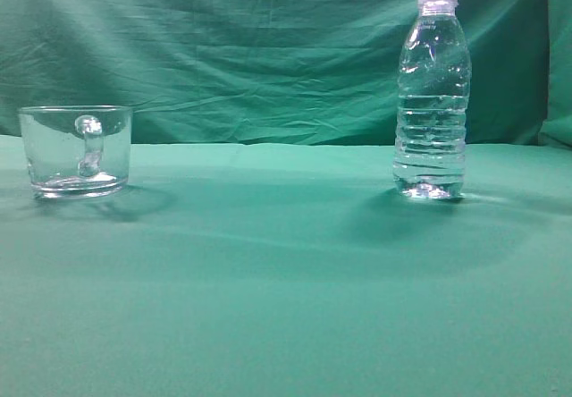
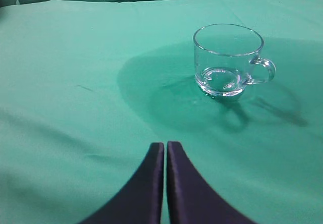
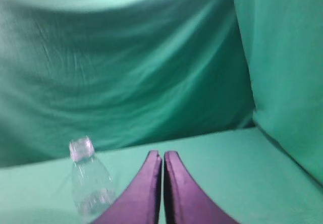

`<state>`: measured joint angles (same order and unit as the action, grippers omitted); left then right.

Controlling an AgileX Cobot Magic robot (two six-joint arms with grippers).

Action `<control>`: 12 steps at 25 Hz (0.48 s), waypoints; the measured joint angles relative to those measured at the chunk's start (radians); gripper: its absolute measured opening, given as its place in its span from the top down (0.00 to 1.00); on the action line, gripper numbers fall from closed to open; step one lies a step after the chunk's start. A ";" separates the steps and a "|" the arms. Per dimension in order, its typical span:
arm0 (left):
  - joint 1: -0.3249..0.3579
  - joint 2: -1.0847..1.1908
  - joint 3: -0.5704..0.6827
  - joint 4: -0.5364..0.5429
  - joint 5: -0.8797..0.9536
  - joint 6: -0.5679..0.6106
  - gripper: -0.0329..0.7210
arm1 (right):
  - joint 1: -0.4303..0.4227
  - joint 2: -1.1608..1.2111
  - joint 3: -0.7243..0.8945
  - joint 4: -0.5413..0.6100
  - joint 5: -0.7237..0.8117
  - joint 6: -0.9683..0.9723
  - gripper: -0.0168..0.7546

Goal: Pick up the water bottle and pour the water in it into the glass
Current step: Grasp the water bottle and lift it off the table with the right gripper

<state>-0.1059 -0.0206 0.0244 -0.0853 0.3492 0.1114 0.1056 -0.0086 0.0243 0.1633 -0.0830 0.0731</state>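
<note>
- We see the water bottle (image 1: pixel 433 93) standing upright and uncapped on the right side of the green-draped counter (image 1: pixel 286 281), with the water (image 1: pixel 431 142) filling its ribbed lower body
- The glass (image 1: pixel 75 150) sits upright at the far left of the counter, well apart from the bottle, and looks empty
- In the left wrist view, the left end effector (image 2: pixel 165 146) is clenched, fingertips pressed together on nothing, above bare cloth short of the glass (image 2: pixel 228 60), whose handle points right
- In the right wrist view, the right end effector (image 3: pixel 162 154) is likewise clenched and holds nothing; the bottle (image 3: pixel 90 186) stands to its left, apart from it, before the green backdrop (image 3: pixel 131 62)
</note>
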 joint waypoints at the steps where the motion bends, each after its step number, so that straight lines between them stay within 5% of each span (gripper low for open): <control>1: 0.000 0.000 0.000 0.000 0.000 0.000 0.96 | 0.000 0.000 -0.018 0.002 0.015 0.019 0.98; 12: 0.000 0.000 0.000 0.000 0.000 0.000 0.96 | 0.000 0.361 -0.292 0.004 0.159 0.034 0.98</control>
<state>-0.1059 -0.0206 0.0244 -0.0853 0.3492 0.1114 0.1056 0.3529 -0.2677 0.1670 0.0758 0.1070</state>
